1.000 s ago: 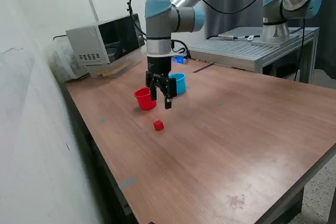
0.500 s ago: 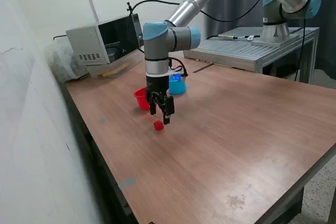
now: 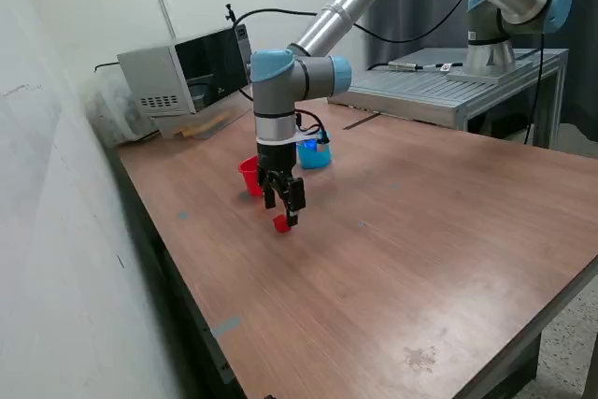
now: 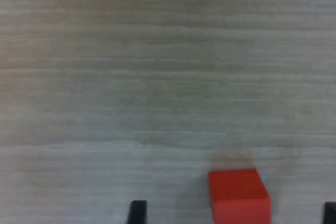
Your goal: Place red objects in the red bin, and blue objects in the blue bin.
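Hovering open over the red cube, gripper is straddling it almost evenly on the table, just near of the red cup.

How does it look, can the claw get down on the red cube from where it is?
Probably yes. The open claw hangs right over the red cube, which lies between its fingertips on bare table, with nothing beside it.
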Controlling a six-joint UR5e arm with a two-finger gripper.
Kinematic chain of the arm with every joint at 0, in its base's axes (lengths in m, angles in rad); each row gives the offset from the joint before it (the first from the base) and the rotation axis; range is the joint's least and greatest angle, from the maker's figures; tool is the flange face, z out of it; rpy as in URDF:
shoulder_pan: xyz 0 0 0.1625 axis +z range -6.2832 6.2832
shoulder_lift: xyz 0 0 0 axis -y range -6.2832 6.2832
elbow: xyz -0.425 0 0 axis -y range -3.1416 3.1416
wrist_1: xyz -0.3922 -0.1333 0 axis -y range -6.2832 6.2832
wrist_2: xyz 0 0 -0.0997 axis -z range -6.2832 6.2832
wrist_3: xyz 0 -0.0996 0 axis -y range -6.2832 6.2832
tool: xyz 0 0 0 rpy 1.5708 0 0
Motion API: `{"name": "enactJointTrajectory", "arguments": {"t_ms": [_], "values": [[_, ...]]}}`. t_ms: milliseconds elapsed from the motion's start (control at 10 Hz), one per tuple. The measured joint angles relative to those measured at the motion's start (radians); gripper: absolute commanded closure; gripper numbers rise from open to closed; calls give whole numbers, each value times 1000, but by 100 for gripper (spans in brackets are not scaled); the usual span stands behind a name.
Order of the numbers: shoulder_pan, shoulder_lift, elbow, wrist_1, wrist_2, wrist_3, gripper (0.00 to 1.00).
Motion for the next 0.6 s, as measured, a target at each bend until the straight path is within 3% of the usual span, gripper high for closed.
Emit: {"name": "enactJointTrajectory", "arguments": {"t_ms": [600], "values": [[-6, 0, 6, -7, 1, -2, 100]]}}
